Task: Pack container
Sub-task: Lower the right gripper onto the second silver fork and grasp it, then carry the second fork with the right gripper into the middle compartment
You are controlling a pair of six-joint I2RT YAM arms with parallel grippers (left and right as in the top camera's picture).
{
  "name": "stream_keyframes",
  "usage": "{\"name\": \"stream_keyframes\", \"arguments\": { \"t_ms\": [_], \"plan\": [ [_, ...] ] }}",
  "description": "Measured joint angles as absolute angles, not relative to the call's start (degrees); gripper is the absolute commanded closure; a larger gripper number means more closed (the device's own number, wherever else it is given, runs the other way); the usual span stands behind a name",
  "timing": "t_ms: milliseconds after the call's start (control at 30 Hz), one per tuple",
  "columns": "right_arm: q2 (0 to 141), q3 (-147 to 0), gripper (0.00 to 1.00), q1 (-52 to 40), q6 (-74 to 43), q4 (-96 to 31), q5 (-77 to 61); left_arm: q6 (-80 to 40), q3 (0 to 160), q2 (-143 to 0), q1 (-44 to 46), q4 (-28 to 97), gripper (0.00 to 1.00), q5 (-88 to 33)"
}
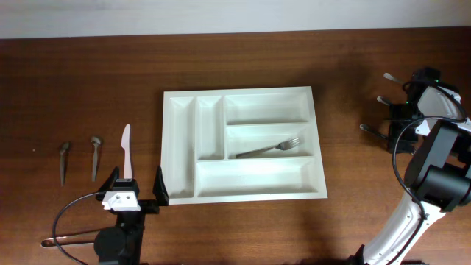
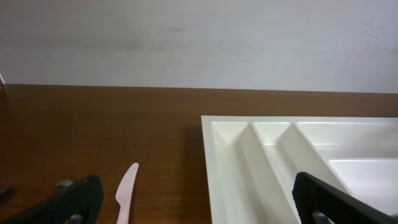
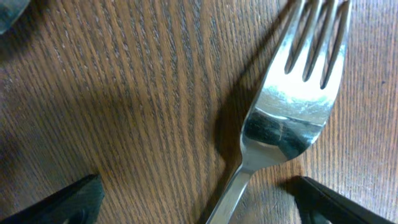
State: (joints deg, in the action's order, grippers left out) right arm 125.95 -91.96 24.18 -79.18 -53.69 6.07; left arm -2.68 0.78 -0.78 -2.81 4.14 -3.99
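The container (image 1: 239,94) is a large white plastic tray lying flat in the middle of the brown wooden desk (image 1: 88,81), long side running left to right. Its surface is plain and glossy, with a raised rim and sloped dividers forming five compartments: two narrow upright ones on its left side, two wide ones stacked to their right, and a third wide one along the near edge. A metal fork (image 1: 268,149) lies slanted in the middle wide compartment, and the other four hold nothing. The left claw (image 1: 137,185) sits at the near left corner of the tray with its jaws wide and nothing between them. Its right finger is just beside the tray's left rim, though contact cannot be judged. A white knife (image 1: 126,149) lies just beyond this claw, and two dark utensils (image 1: 79,159) lie farther left. The right claw (image 3: 199,200) is at the far right of the desk, well apart from the tray. Its jaws are spread wide on either side of a second fork (image 3: 292,118) that rests on the wood, not gripping it.
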Motion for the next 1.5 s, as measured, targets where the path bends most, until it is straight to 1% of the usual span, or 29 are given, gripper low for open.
{"name": "stream_keyframes", "arguments": {
  "t_ms": [33, 100, 133, 333, 433, 533, 600, 700, 800, 900, 1000, 1267, 1500],
  "plan": [
    [125.95, -91.96, 0.09, 24.18, -79.02, -53.69, 6.04, -2.68, 0.78, -0.78, -2.81, 4.14, 0.01, -3.99],
    [125.95, -91.96, 0.16, 24.18, -78.76, -53.69, 6.02, -2.68, 0.78, -0.78, -2.81, 4.14, 0.01, -3.99],
    [125.95, -91.96, 0.2, 24.18, -78.54, -53.69, 6.02, -2.68, 0.78, -0.78, -2.81, 4.14, 0.01, -3.99],
    [125.95, -91.96, 0.39, 24.18, -78.54, -54.08, 5.96, -2.68, 0.78, -0.78, -2.83, 4.14, 0.01, -3.99],
    [125.95, -91.98, 0.44, 24.18, -79.72, -54.59, 5.72, -2.66, 0.78, -0.78, -2.81, 4.14, 0.01, -3.99],
    [125.95, -91.98, 0.5, 24.18, -80.75, -54.74, 5.37, -2.68, 0.78, -0.78, -2.83, 4.14, 0.01, -3.99],
    [125.93, -91.98, 0.57, 24.18, -81.14, -54.87, 5.04, -2.66, 0.78, -0.78, -2.81, 4.14, 0.01, -3.99],
    [125.95, -92.03, 0.71, 24.18, -81.47, -55.07, 4.45, -2.66, 0.78, -0.78, -2.83, 4.14, 0.01, -3.99],
    [125.93, -92.03, 0.76, 24.18, -81.87, -55.13, 3.92, -2.68, 0.78, -0.78, -2.83, 4.14, 0.01, -3.99],
    [125.93, -92.03, 0.89, 24.18, -82.26, -55.24, 3.53, -2.68, 0.78, -0.78, -2.81, 4.14, 0.01, -3.99],
    [125.93, -92.03, 0.96, 24.18, -82.56, -55.44, 3.2, -2.68, 0.78, -0.78, -2.83, 4.14, 0.01, -3.99],
    [125.95, -92.38, 0.96, 24.18, -82.59, -56.16, 3.14, -2.68, 0.78, -0.78, -2.81, 4.14, 0.01, -3.99],
    [128.25, -96.4, 0.96, 24.01, -82.56, -65.82, 2.7, -2.68, 0.78, -0.78, -2.81, 4.14, 0.01, -3.99]
  ]
}}
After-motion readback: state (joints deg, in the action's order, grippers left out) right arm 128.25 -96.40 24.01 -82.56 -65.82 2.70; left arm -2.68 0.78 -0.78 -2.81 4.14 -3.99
